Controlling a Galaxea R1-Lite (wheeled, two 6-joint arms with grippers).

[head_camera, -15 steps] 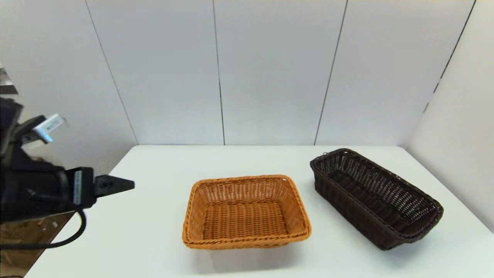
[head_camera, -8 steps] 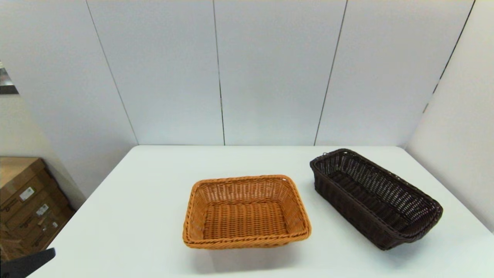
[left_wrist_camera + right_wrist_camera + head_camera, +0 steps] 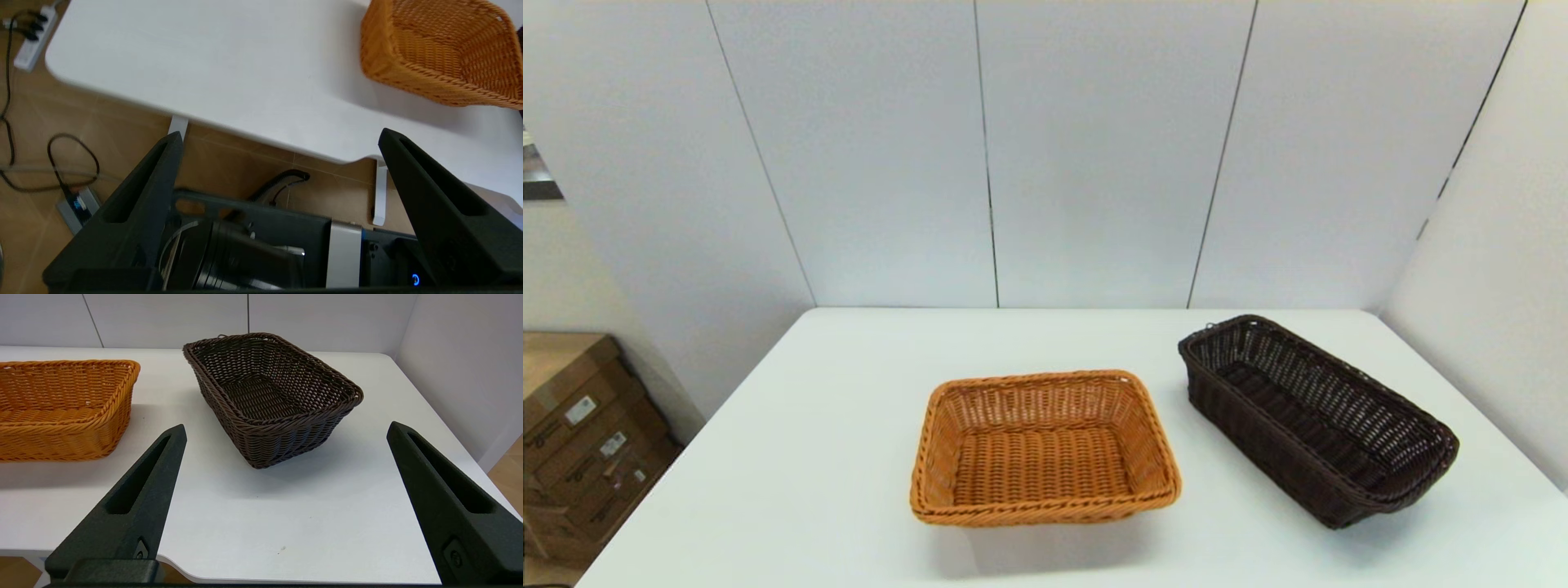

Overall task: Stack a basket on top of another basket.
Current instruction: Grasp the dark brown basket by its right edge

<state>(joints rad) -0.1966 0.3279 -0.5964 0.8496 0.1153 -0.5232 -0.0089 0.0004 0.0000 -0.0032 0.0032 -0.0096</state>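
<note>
Dark basket (image 3: 1319, 418) is set beside orange basket (image 3: 1043, 447), apart, on desk (image 3: 792, 457); left gripper (image 3: 278, 139) & right gripper (image 3: 286, 430) are held spread, empty.

The basket (image 3: 269, 396) ahead of the right tool (image 3: 286, 433) is dark brown, almost black, in open weave. The other basket (image 3: 1041, 449) is orange-tan wicker with a braided rim. Both tools' fingers (image 3: 135, 498) are matte black. The worktop (image 3: 809, 457) is plain white.
</note>
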